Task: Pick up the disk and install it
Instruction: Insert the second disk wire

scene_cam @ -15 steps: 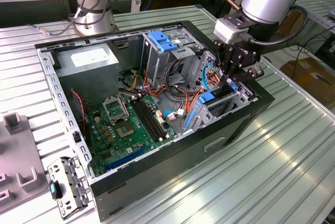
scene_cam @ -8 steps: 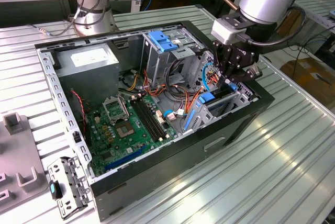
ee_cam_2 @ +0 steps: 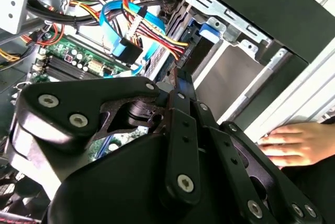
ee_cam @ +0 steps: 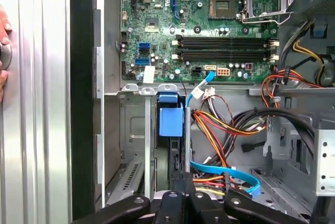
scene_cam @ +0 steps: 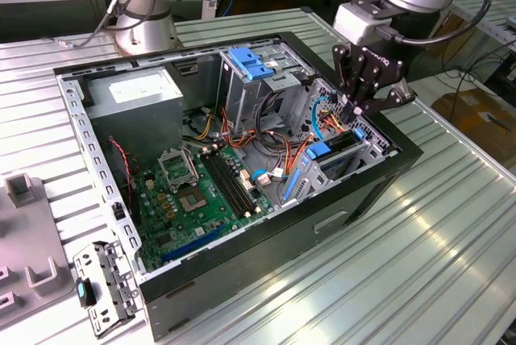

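Inside open computer case (scene_cam: 387, 169), blue-railed disk (scene_cam: 332, 151) sits slotted edgewise.

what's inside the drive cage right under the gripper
The disk stands on edge in the drive cage, its blue rail end showing on top. The gripper is directly above it. The disk's body and label are hidden by the cage walls.

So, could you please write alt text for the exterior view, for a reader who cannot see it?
A robot arm's gripper hovers over the drive cage at the exterior view's right of an open computer case, just above the disk with blue rails standing in the cage. The green motherboard lies exposed inside, with coloured cables beside it.
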